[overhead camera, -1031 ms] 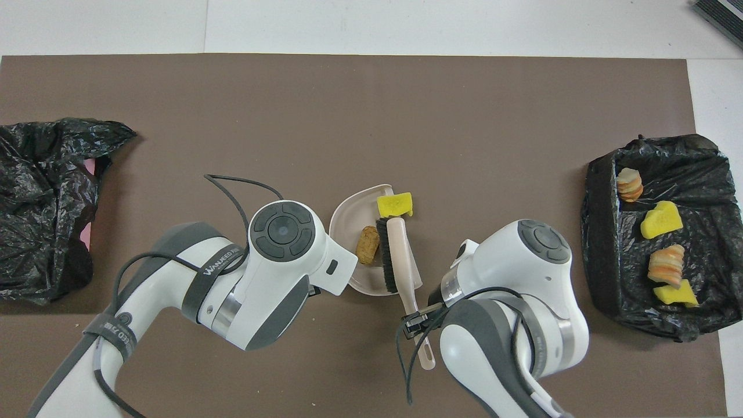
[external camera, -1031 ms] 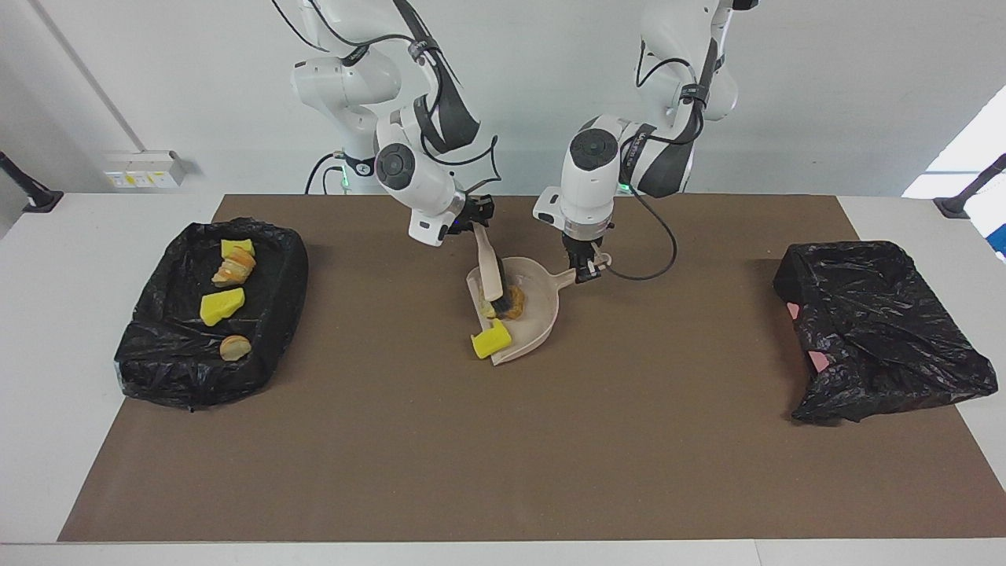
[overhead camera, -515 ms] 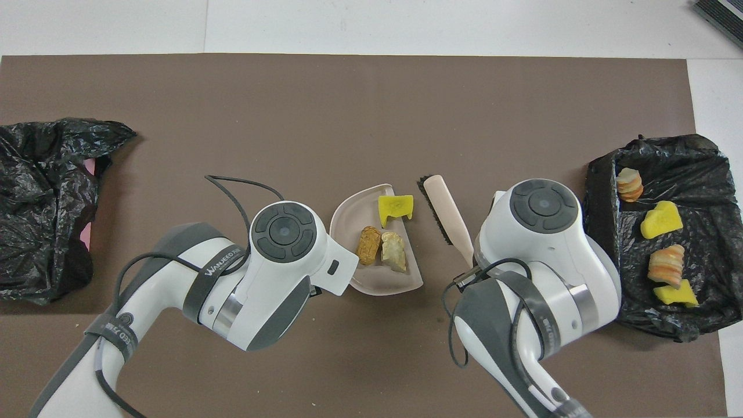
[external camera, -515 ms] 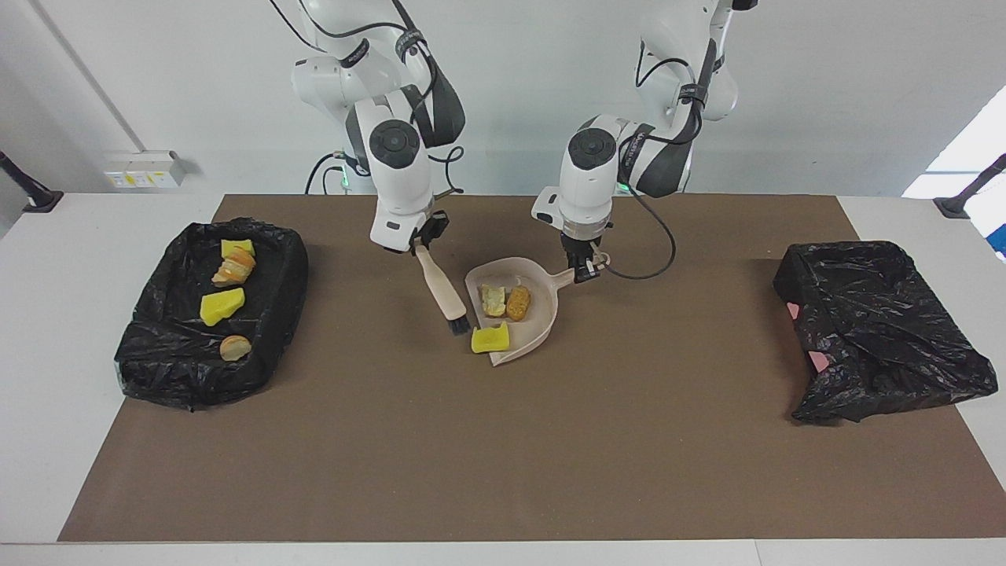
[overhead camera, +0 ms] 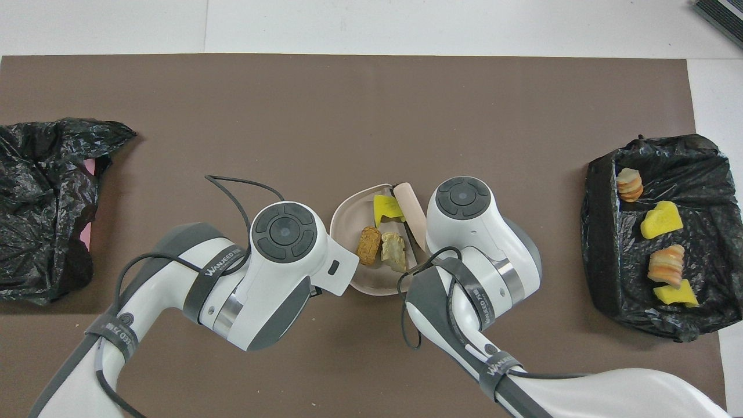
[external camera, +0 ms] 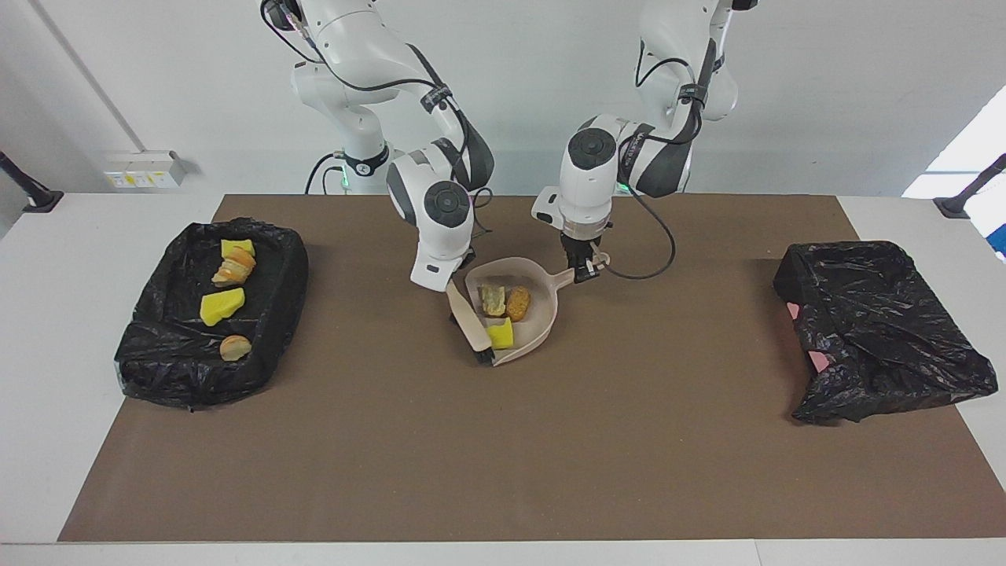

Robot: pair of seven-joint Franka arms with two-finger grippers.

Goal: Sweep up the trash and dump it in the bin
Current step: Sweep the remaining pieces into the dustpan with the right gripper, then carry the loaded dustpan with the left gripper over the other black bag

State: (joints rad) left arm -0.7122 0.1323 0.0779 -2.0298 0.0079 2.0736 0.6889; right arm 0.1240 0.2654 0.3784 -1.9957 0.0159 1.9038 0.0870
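A beige dustpan [external camera: 541, 321] [overhead camera: 347, 216] lies mid-table, and my left gripper [external camera: 583, 271] is shut on its handle. Trash lies in the pan: a yellow sponge chunk [external camera: 501, 334] [overhead camera: 385, 208], a pale roll [external camera: 493, 299] [overhead camera: 394, 251] and an orange-brown roll [external camera: 518, 303] [overhead camera: 368, 244]. My right gripper [external camera: 449, 284] is shut on a beige brush [external camera: 470, 324] [overhead camera: 408, 202], which lies along the pan's open edge against the sponge. From overhead both hands are hidden under their wrists. The bin [external camera: 267, 314] [overhead camera: 603, 232], lined with a black bag, stands at the right arm's end.
More sponge chunks [external camera: 222, 306] and rolls [external camera: 235, 269] lie in the bin. A crumpled black bag [external camera: 880, 330] [overhead camera: 40, 209] lies at the left arm's end of the brown mat [external camera: 503, 456]. The left arm's cable loops beside the pan's handle.
My right arm swung the brush out of the pan toward its own end, then back to the pan's mouth. The yellow sponge moved from the pan's lip into it. The left arm stayed still.
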